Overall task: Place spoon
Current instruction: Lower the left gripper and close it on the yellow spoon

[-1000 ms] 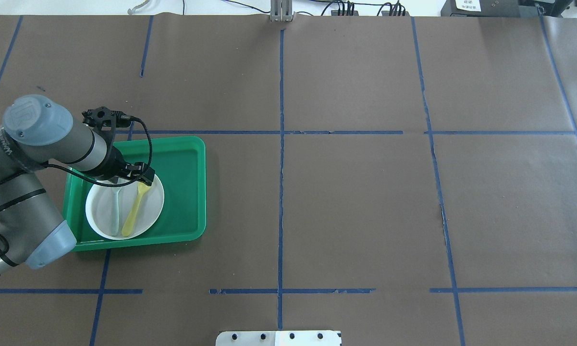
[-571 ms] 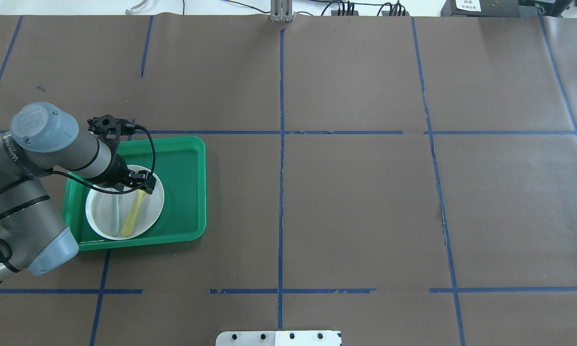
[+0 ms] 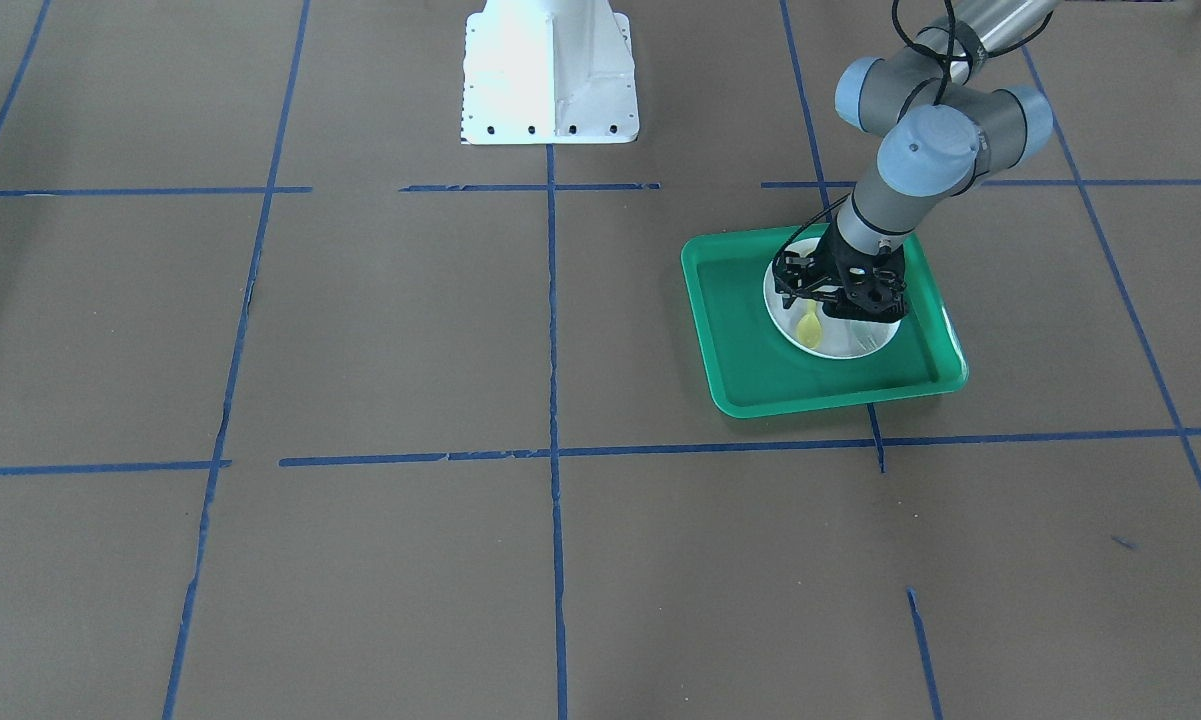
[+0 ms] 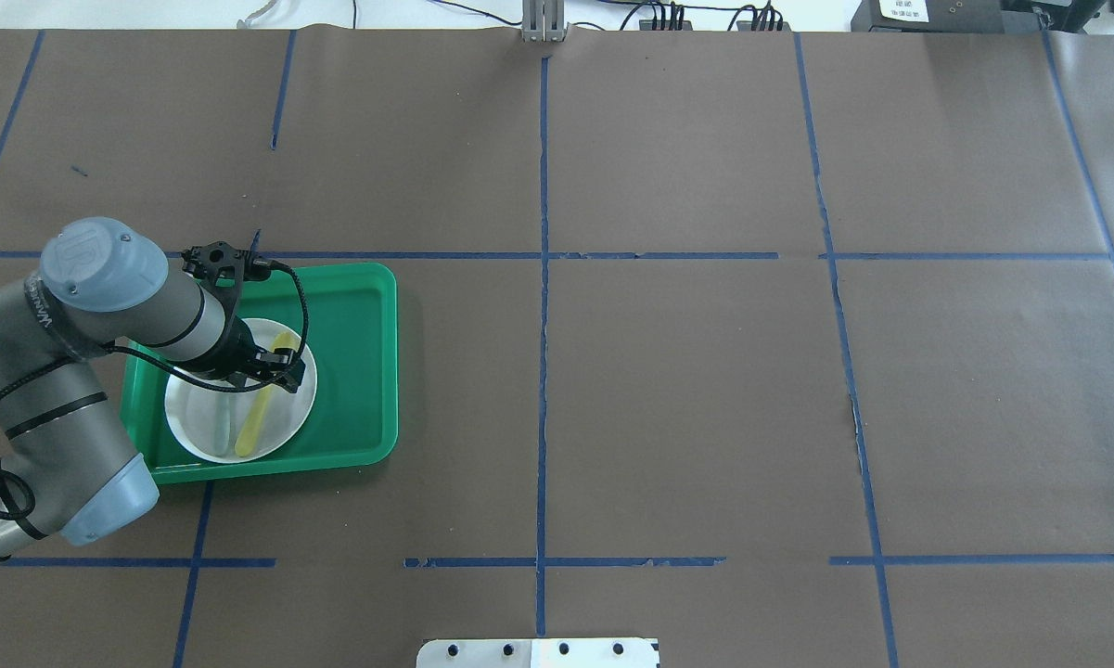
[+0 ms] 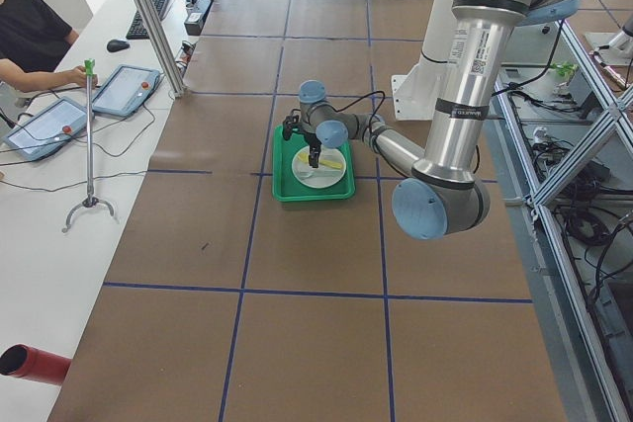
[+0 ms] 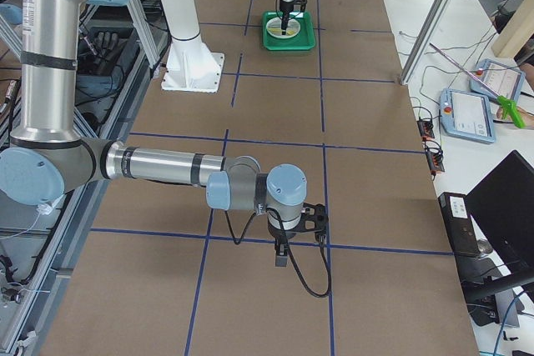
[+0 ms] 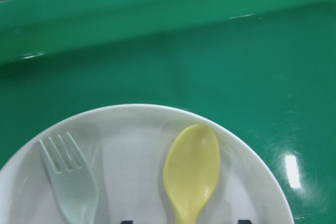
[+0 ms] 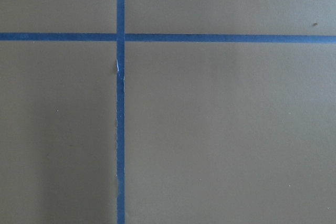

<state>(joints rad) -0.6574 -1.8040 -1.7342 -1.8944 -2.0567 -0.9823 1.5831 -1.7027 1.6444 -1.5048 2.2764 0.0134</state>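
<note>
Left arm reaches over the green tray (image 4: pixel 357 371), which sits at the left side of the table (image 4: pixel 705 390).

White plate (image 4: pixel 185 408) lies in the tray's left half. On the plate, leftmost, is a pale grey-green fork (image 4: pixel 220 429), see-through.

Just right of the fork, apart from it, is the spoon (image 4: pixel 256 422). It lies flat on the plate at a slant, bowl end toward the far rim, handle running back toward my base.

Spoon's look: pale yellow plastic, opaque. Oval bowl, smooth and unmarked, narrowing into a slim straight handle. Its whole length fits inside the plate.

My left claw (image 4: pixel 285 367) hangs low over the spoon's handle. In the wrist view, the dark fingertips (image 7: pixel 242 221) show at the bottom edge, one on each side of the handle, with white plate visible between them and the spoon. The jaws are spread and grip nothing.

Right of the plate is bare tray floor, then brown table crossed by blue tape (image 8: pixel 120 129).

My right claw (image 6: pixel 282 254) is well apart from the tray and points down over a tape line. Whether it is spread or closed, I cannot tell.
</note>
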